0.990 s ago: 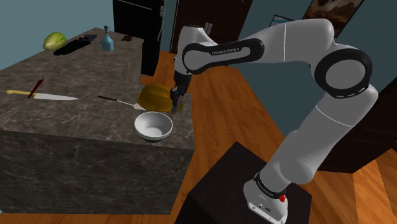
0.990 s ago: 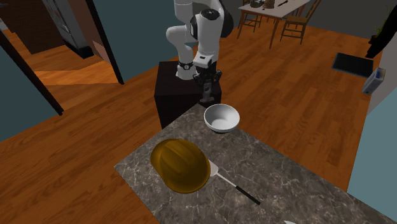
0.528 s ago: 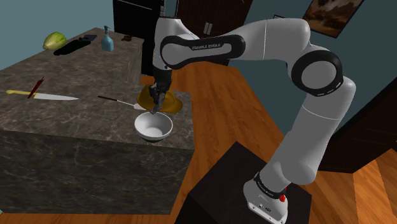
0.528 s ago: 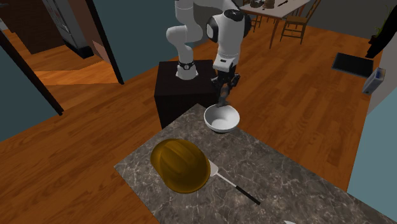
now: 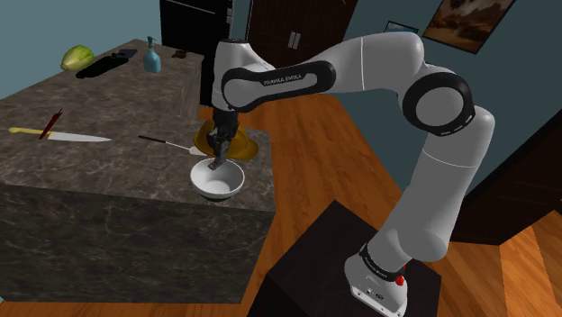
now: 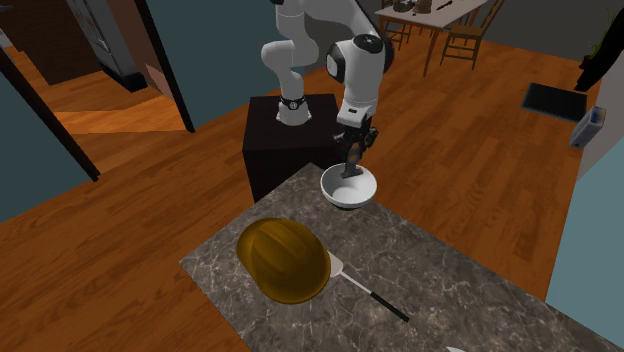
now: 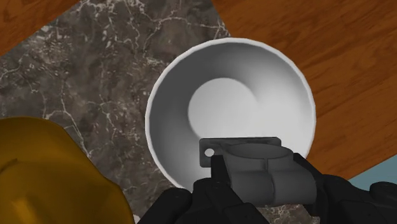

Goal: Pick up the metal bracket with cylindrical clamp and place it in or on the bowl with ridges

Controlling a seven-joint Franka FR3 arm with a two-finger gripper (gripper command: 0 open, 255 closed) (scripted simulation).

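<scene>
Your fingers (image 7: 331, 194) are clamped on the dark grey bracket (image 7: 254, 167), holding it over the white bowl (image 7: 280, 83). The arm (image 5: 360, 65) arches from the stand, wrist pointing down. On the table (image 6: 450, 285), a yellow hard hat (image 6: 283, 260) sits near the bowl, with a spatula (image 6: 366, 289) touching it.

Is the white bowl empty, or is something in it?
Empty: the bowl is bare inside; the gripper holds the grey bracket above it.
</scene>
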